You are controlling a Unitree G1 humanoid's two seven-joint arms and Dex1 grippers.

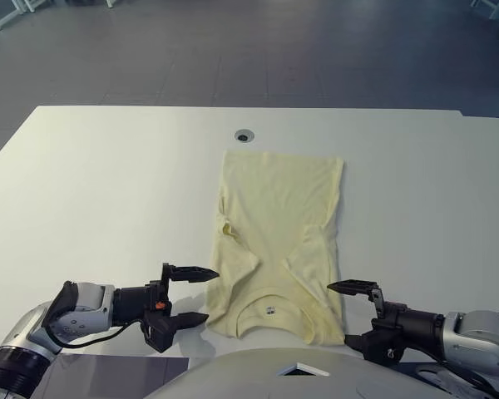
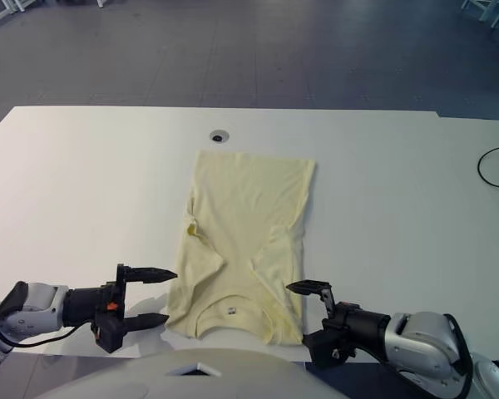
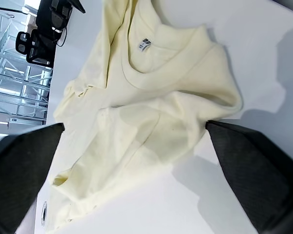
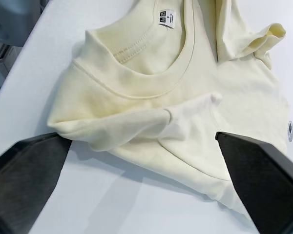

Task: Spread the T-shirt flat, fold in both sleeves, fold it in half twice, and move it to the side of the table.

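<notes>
The left gripper (image 1: 209, 294) sits in the lower left of the head view with its two fingers spread wide and holding nothing. It is just beside the T-shirt's near left corner. The right gripper (image 1: 341, 312) is in the lower right, equally parted and empty, at the shirt's near right corner. In the left wrist view its dark fingers (image 3: 24, 170) stand at both lower corners of the frame with cloth between them. The right wrist view shows the same: fingers (image 4: 259, 180) at either side and the shirt's shoulder edge in the gap.

The white table (image 1: 108, 183) fills most of the head view, with grey floor (image 1: 233, 50) across the top. The pale yellow T-shirt (image 1: 279, 216) lies in the centre of the frame. Both sleeves are folded in over the body, the hem points to the top of the frame and the collar (image 4: 151, 83) to the bottom.

The right eye view takes in a black cable (image 2: 495, 166) looped at the right edge, where the left eye view catches just an arc. A black office chair (image 3: 31, 44) appears in the upper left of the left wrist view. A round grommet hole (image 1: 244, 135) lies just above the hem.

The wrist views bring out a small neck label (image 4: 166, 18) inside the collar and a rolled sleeve cuff (image 4: 268, 36) at the upper right.
</notes>
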